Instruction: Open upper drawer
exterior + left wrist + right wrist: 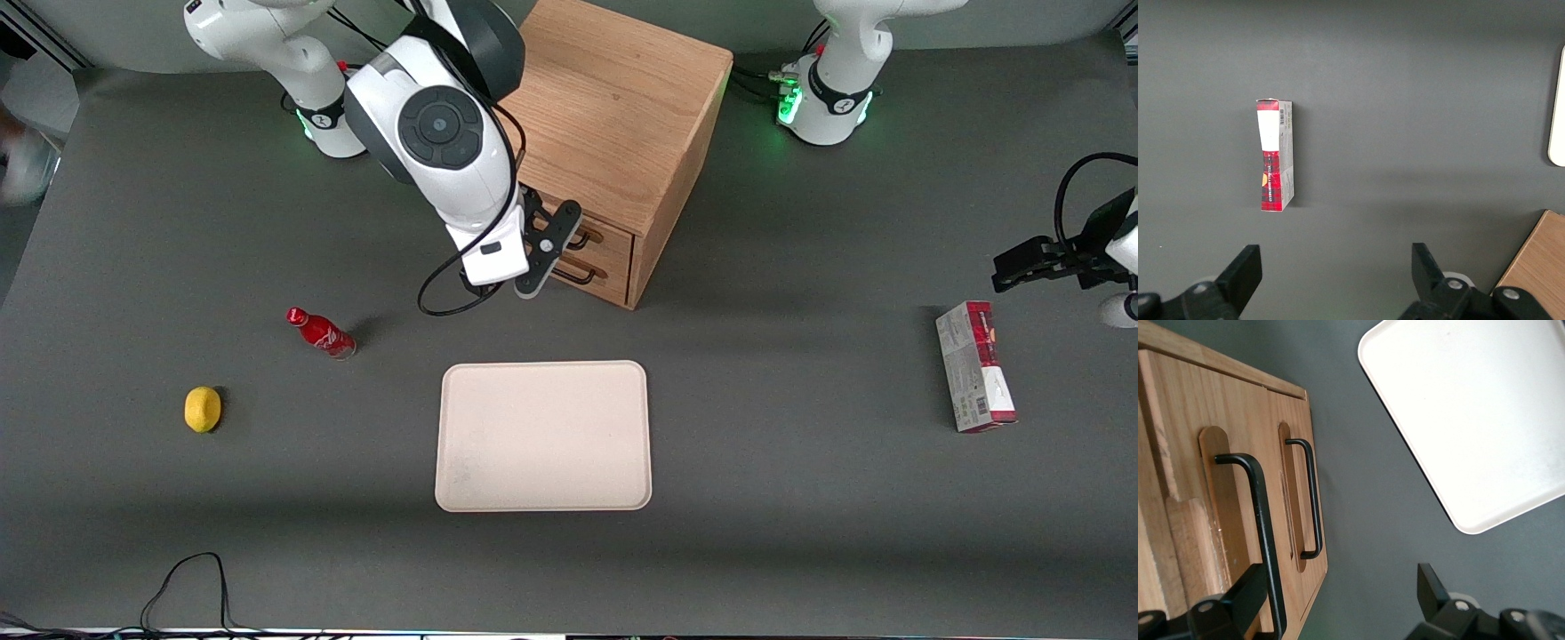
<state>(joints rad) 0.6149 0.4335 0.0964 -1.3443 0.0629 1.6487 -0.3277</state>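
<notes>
Gripper (544, 251) apparently above upper drawer (597, 236) front.

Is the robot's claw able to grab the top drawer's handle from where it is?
Not yet. The gripper is open but too high above the upper drawer's black handle, and nothing blocks it.

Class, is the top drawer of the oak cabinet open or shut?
Shut: the upper drawer front sits flush with the lower drawer. The open hand is above its black wire handle.

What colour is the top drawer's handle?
Black, on the upper drawer; clearest in the right wrist view.
</notes>
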